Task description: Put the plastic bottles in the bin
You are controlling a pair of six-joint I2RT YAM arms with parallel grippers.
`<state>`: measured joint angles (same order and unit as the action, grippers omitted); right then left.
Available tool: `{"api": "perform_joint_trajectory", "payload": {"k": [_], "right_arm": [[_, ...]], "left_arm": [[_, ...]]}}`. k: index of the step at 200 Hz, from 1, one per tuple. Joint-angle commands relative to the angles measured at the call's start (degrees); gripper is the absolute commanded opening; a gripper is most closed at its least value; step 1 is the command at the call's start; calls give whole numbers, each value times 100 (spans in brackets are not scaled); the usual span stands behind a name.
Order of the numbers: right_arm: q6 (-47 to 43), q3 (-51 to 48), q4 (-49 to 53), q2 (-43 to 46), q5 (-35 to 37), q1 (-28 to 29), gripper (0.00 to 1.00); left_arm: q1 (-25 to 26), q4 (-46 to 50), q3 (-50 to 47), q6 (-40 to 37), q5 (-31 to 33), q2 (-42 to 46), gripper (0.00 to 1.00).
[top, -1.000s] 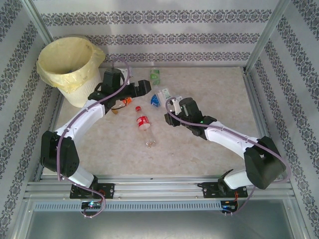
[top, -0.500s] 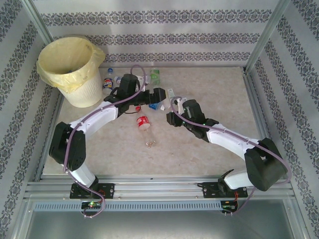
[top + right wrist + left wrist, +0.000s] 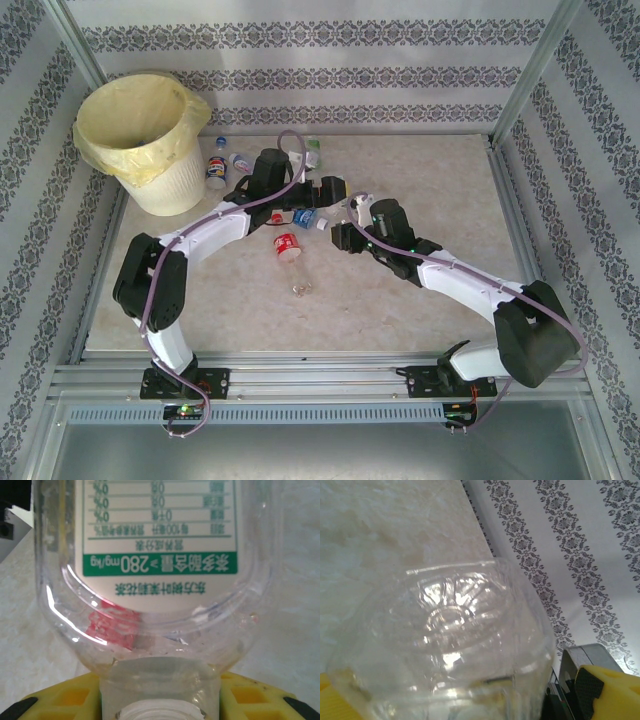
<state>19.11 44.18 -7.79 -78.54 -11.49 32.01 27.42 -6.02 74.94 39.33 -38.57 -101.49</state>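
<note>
– What has been shifted since a second ago?

– The left arm has been swung away from the bin (image 3: 175,188) towards the middle of the table (image 3: 430,180). The left pincer (image 3: 330,190) is now brought close beside the right pincer (image 3: 352,212). A blue-labelled bottle (image 3: 216,172) lying just beside the bin has been uncovered by that swing. The right arm has been kept almost where it was, and the red-labelled bottle (image 3: 287,247) has been left in the same spot.

– How is the left pincer set?

– Its fingers are spread wide. At the left wrist, the base of a clear bottle (image 3: 455,630) is seen between them, close to the lens. A dark gap is seen between that bottle and the right-hand finger (image 3: 607,690), so no grip is shown. Whether this is the bottle carried by the other arm cannot be told.

– And the right pincer?

– It is closed on the neck of a green-and-white-labelled bottle (image 3: 160,555). The cap end is lodged between the yellow fingers (image 3: 65,700), and the body is pointed away from the wrist.

– Where are the other things placed?

– The red-labelled bottle is laid on its side on the table, just nearer than both pincers, with its cap turned towards the far wall. The bin is stood at the far left corner, well apart from the carried bottle.
</note>
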Motion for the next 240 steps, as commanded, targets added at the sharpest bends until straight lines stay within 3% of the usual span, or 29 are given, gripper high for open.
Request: {"api": "perform_joint_trajectory", "payload": {"k": [1, 28, 70, 90, 120, 150, 163, 240], "right_arm": [[57, 231, -306, -43, -389, 7, 25], [123, 249, -374, -77, -565, 3, 26], [179, 283, -389, -142, -739, -33, 34], [191, 311, -348, -150, -879, -70, 47], [145, 362, -215, -151, -873, -90, 57], [81, 397, -107, -87, -1008, -140, 81], [-23, 422, 3, -27, -1057, -151, 98], [-419, 321, 591, 577, -838, -281, 98]], "left_arm": [[67, 334, 290, -288, 276, -128, 97], [114, 579, 409, -531, 318, -193, 89], [128, 631, 347, -620, 688, -136, 66], [123, 583, 322, -587, 813, -116, 61], [111, 464, 328, -502, 869, -142, 57], [88, 381, 345, -427, 900, -143, 55], [46, 334, 346, -405, 884, -142, 55], [-93, 329, 451, -358, 885, -126, 54]]}}
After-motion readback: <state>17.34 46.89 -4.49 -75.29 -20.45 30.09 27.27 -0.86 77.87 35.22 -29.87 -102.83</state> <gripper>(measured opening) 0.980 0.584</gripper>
